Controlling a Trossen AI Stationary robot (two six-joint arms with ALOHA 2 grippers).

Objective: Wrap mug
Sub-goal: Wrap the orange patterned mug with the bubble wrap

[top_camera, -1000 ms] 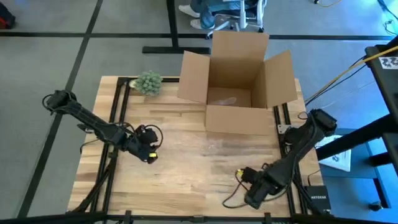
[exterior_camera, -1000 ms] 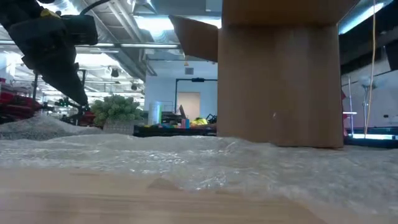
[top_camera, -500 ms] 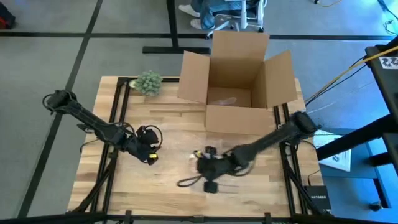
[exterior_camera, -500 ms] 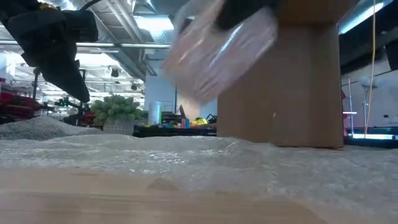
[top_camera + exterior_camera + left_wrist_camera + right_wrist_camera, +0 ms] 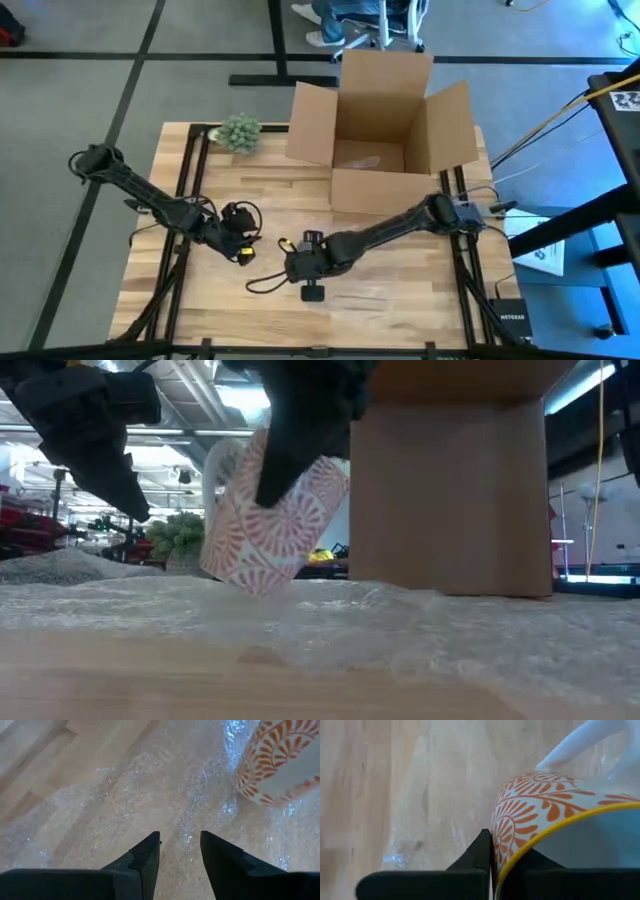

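A white mug with an orange leaf pattern [image 5: 275,520] hangs tilted in my right gripper [image 5: 495,865] over a sheet of clear bubble wrap [image 5: 420,622] spread on the wooden table. Its white handle [image 5: 580,742] points away from the fingers. Its lower edge is close to the wrap; whether they touch, I cannot tell. In the high view the right gripper [image 5: 303,268] is near the table's middle front. My left gripper [image 5: 180,847] stands open just left of it, above the wrap [image 5: 125,805], with the mug [image 5: 272,762] ahead of its fingers. My right gripper grips the mug's wall at the yellow-edged rim [image 5: 530,837], one finger outside [image 5: 482,852] and one inside the cup. In the low view the fingers [image 5: 285,455] come from above, slanting down. The mug hangs tilted below them.
An open cardboard box [image 5: 385,130] stands at the table's far side, right of the middle. A small green plant [image 5: 238,132] sits at the far left corner. Black rails run along both table sides.
My right gripper has swept from the table's near right corner toward the left, carrying the mug to the middle front beside my left gripper. The mug has come down toward the bubble wrap and now hangs tilted.
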